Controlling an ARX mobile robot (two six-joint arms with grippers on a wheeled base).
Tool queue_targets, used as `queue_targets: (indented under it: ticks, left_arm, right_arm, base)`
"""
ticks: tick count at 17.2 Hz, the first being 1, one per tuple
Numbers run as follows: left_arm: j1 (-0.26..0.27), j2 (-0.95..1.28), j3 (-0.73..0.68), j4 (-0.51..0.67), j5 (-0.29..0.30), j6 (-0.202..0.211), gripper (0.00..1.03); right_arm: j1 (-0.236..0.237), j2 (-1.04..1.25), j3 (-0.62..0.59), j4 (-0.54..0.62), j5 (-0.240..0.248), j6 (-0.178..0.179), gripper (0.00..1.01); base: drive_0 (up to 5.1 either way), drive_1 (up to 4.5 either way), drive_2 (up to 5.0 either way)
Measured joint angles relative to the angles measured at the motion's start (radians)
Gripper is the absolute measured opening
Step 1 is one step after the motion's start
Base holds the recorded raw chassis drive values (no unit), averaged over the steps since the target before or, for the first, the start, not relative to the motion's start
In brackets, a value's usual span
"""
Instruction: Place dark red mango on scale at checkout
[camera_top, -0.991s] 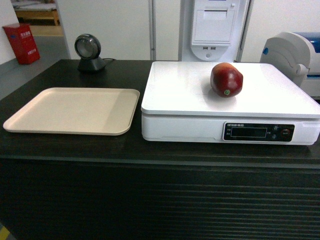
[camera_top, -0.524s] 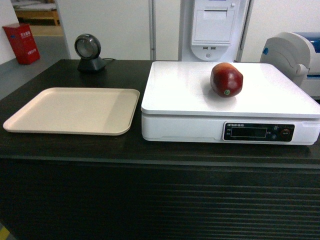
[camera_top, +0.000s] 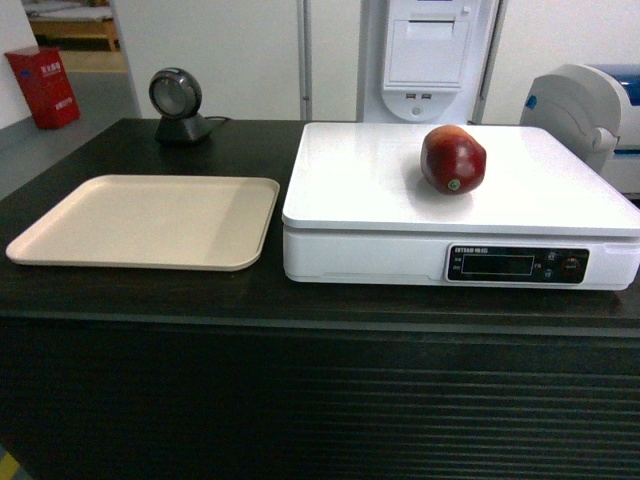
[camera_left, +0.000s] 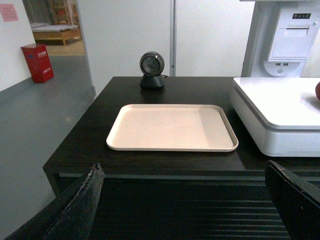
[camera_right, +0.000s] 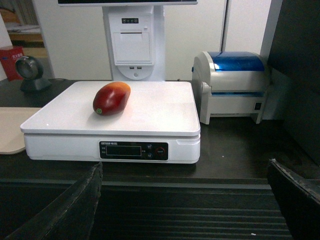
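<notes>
One glossy dark red mango (camera_top: 453, 159) stays unmoved on the flat white box-shaped scale (camera_top: 380, 190); the task looks done, and both grippers (camera_left: 185, 200) (camera_right: 185, 200) hang open and empty, well back.

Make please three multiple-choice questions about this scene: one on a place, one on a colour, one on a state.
1. Where does the mango lie?
A. on the tray
B. on the scale
C. on the bare counter

2. What colour is the tray?
A. beige
B. blue
C. black

3. How are the two grippers?
A. both shut on the mango
B. one holds the tray
C. both open, holding nothing

Key: 1 B, it rests on the white top of the scale; 2 A, plainly beige; 3 C, the left gripper and the right gripper show spread, empty fingers.
</notes>
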Motion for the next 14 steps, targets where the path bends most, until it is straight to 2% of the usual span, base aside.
queue_targets:
  ticks: [14]
  left_arm:
    - [0.0, 0.0, 0.0, 0.0, -0.001, 0.0, 0.98]
  right_arm:
    - [0.0, 0.0, 0.0, 0.0, -0.001, 0.0, 0.98]
  base:
    - [0.0, 0.0, 0.0]
